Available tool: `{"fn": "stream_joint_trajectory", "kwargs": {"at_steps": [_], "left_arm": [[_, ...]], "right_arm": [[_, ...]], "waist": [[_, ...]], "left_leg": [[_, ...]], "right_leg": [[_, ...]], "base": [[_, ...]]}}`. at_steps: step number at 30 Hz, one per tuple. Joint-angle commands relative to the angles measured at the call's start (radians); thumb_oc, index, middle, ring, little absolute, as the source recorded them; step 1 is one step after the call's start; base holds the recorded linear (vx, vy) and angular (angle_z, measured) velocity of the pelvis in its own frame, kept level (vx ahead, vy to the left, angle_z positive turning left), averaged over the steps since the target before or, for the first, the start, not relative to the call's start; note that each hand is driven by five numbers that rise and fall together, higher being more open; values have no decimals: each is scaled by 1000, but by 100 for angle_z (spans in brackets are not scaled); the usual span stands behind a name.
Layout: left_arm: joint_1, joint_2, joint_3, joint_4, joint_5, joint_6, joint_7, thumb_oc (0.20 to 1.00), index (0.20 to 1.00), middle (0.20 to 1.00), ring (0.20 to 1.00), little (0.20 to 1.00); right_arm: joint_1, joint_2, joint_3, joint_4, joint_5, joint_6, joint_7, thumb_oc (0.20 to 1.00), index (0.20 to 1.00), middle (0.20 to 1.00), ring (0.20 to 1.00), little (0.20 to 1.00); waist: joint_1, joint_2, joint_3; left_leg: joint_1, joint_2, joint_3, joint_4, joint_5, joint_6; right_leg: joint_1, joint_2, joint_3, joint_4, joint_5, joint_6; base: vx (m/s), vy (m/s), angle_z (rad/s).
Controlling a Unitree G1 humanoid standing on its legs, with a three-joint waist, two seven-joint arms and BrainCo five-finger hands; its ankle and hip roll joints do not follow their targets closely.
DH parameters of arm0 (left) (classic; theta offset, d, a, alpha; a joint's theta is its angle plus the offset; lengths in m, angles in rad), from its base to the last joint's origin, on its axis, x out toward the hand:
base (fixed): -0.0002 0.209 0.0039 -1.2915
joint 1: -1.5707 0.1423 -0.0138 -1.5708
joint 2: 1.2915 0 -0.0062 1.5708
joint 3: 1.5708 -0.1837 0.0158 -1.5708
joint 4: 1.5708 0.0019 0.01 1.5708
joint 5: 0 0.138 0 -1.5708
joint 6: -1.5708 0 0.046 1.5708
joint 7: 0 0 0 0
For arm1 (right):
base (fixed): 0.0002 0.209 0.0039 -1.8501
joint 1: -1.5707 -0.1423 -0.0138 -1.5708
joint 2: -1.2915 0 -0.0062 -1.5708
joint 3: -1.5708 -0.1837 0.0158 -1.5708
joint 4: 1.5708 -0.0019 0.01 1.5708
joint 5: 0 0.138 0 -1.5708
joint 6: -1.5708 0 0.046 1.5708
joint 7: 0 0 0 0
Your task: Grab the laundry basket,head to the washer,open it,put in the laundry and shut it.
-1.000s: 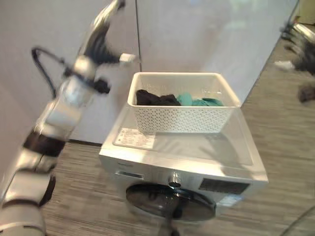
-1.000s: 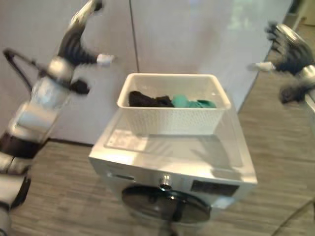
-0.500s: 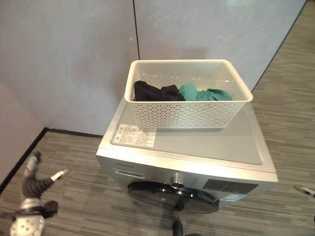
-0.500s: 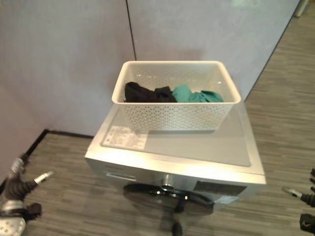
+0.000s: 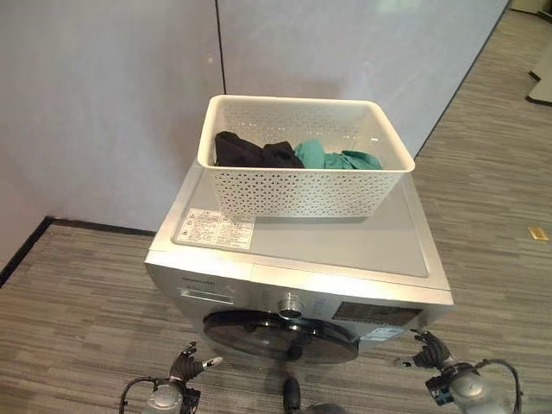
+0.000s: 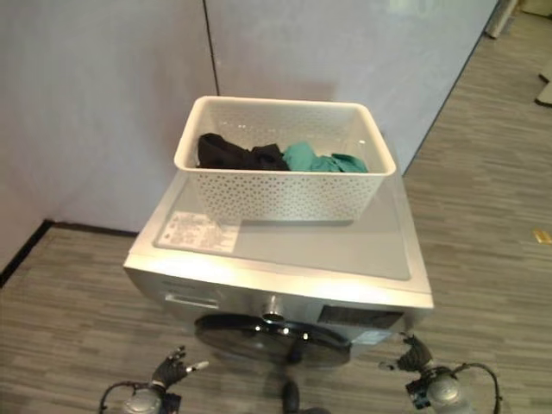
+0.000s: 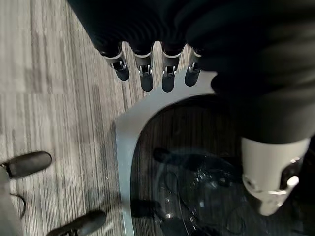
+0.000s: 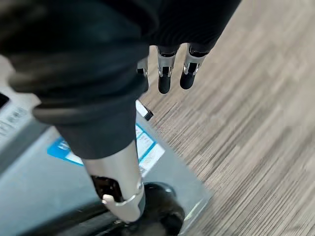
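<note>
Fingers (image 7: 142,73) of the left hand (image 5: 186,365) hang straight and released, holding nothing, w/ the thumb set apart; in the left wrist view they point down past the silver rim of the round dark glass washer door (image 5: 280,335). Right hand (image 5: 431,352) is likewise relaxed, fingers (image 8: 164,76) straight and empty, thumb apart, low beside the washer's front right corner, over the grey wood-grain floor (image 5: 78,293). Both hands sit low, one each side of the door, apart from it.

White perforated plastic laundry basket (image 5: 306,191) stands upright on top of the silver front-loading washer (image 5: 345,250), toward the rear, near the grey wall (image 5: 103,95). Inside: black cloth (image 5: 250,153) on the robot's left, teal cloth (image 5: 332,159) on the right, touching each other. White label sticker (image 5: 214,229) lies on the washer top, front-left of the basket. Round silver dial (image 5: 289,305) on the front panel just above the door; door is closed. Left wrist view also shows the robot's dark feet (image 7: 27,163) on the floor.
</note>
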Motion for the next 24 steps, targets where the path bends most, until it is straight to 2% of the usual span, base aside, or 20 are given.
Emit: {"fn": "stream_joint_trajectory", "kwargs": {"at_steps": [1,3,4,5,7,8,11,13,14,15,16,18,19,20,21,22,23,24], "left_arm": [[-48,42,-15,-45,-14,-37,46,1000,1000,1000,1000,1000],[-74,41,-29,-73,-27,-40,57,1000,1000,1000,1000,1000],[-89,41,-33,-81,-29,-38,56,1000,1000,1000,1000,1000],[-105,38,-41,-86,-25,-38,57,1000,1000,1000,1000,1000],[-119,37,-58,-113,-5,-38,48,1000,1000,1000,1000,1000],[-116,39,-67,-129,12,-37,40,1000,1000,1000,1000,1000],[-111,45,-91,-140,54,-38,24,1000,1000,1000,1000,1000],[-104,49,-96,-157,67,-42,15,1000,1000,1000,1000,1000],[-104,50,-96,-157,67,-42,15,1000,1000,1000,1000,1000],[-115,46,-119,-169,88,-52,10,1000,1000,1000,1000,1000],[-122,48,-134,-173,100,-55,5,1000,1000,1000,1000,1000],[-143,75,-161,-225,114,-65,-2,1000,1000,1000,1000,1000],[-143,85,-162,-248,118,-68,-10,1000,1000,1000,1000,1000],[-151,86,-174,-240,124,-71,-17,1000,1000,1000,1000,1000],[-160,91,-177,-240,132,-69,-25,1000,1000,1000,1000,1000],[-166,89,-193,-222,159,-69,-30,1000,1000,1000,1000,1000],[-165,93,-194,-225,165,-69,-35,1000,1000,1000,1000,1000],[-166,94,-193,-225,165,-69,-36,1000,1000,1000,1000,1000]], "right_arm": [[-66,40,179,-53,-189,-58,-3,1000,1000,1000,1000,1000],[-71,38,175,-47,-211,-45,-23,1000,1000,1000,1000,1000],[-75,38,173,-38,-214,-41,-34,1000,1000,1000,1000,1000],[-75,34,172,-29,-219,-40,-44,1000,1000,1000,1000,1000],[-72,26,175,-22,-236,-36,-44,1000,1000,1000,1000,1000],[-63,24,173,-24,-236,-37,-42,1000,1000,1000,1000,1000],[-41,34,170,14,-226,-40,-44,1000,1000,1000,1000,1000],[-30,45,168,49,-215,-44,-42,1000,1000,1000,1000,1000],[-31,46,168,50,-215,-44,-42,1000,1000,1000,1000,1000],[-52,74,186,224,-196,-44,-66,1000,1000,1000,1000,1000],[-71,83,197,307,-197,-42,-74,1000,1000,1000,1000,1000],[-118,96,231,455,-215,-30,-70,1000,1000,1000,1000,1000],[-138,111,249,503,-225,-25,-58,1000,1000,1000,1000,1000],[-166,129,280,578,-242,-13,-44,1000,1000,1000,1000,1000],[-187,148,303,625,-254,-13,-38,1000,1000,1000,1000,1000],[-212,162,330,673,-269,-9,-36,1000,1000,1000,1000,1000],[-244,179,346,719,-275,-11,-37,1000,1000,1000,1000,1000],[-247,181,346,721,-274,-12,-37,1000,1000,1000,1000,1000]], "waist": [[32,-3,25],[19,-10,51],[6,-16,59],[-8,-20,68],[-23,-21,75],[-29,-16,74],[-47,-9,67],[-60,3,56],[-60,2,55],[-80,29,46],[-86,34,38],[-76,38,51],[-66,31,62],[-51,37,76],[-43,33,85],[-34,41,97],[-26,53,111],[-27,47,110]], "left_leg": [[-124,63,-18,16,114,-16],[-181,68,38,47,121,-14],[-207,69,78,89,104,-9],[-203,81,128,141,63,-6],[-187,114,146,251,35,-3],[-185,138,126,332,22,-4],[-126,155,35,466,29,-13],[-69,130,-43,459,34,-22],[-69,128,-43,458,35,-22],[-16,111,-47,362,-47,-24],[10,100,-9,308,-78,-20],[36,36,32,216,-191,15],[38,4,40,194,-223,34],[37,-11,48,193,-239,46],[28,-31,52,195,-238,55],[19,-38,55,207,-238,64],[-7,-44,56,217,-217,74],[-11,-49,56,217,-213,75]], "right_leg": [[83,-67,-49,9,-186,64],[69,-87,-84,9,-180,64],[55,-101,-102,9,-170,66],[39,-117,-118,9,-155,68],[11,-133,-129,9,-136,66],[-1,-135,-135,9,-129,64],[-26,-141,-119,9,-103,73],[-55,-143,-90,9,-77,89],[-56,-144,-90,9,-76,89],[-81,-158,-70,10,-53,120],[-99,-178,-61,9,-33,135],[-150,-250,-69,13,29,181],[-168,-279,-75,15,44,197],[-177,-297,-90,19,51,209],[-185,-319,-100,22,59,213],[-189,-329,-103,39,61,217],[-198,-332,-97,79,36,206],[-203,-337,-95,80,37,205]], "base": [[-196,-33,56],[-295,-14,83],[-295,32,84],[-260,62,119],[-217,106,81],[-175,167,28],[-117,236,11],[-105,287,11],[-122,422,-8],[-156,465,-11],[-291,748,1],[-283,609,22],[-242,452,3],[-248,368,-43],[-261,353,-62],[-346,305,-63],[-273,201,-31],[-357,184,3]]}}
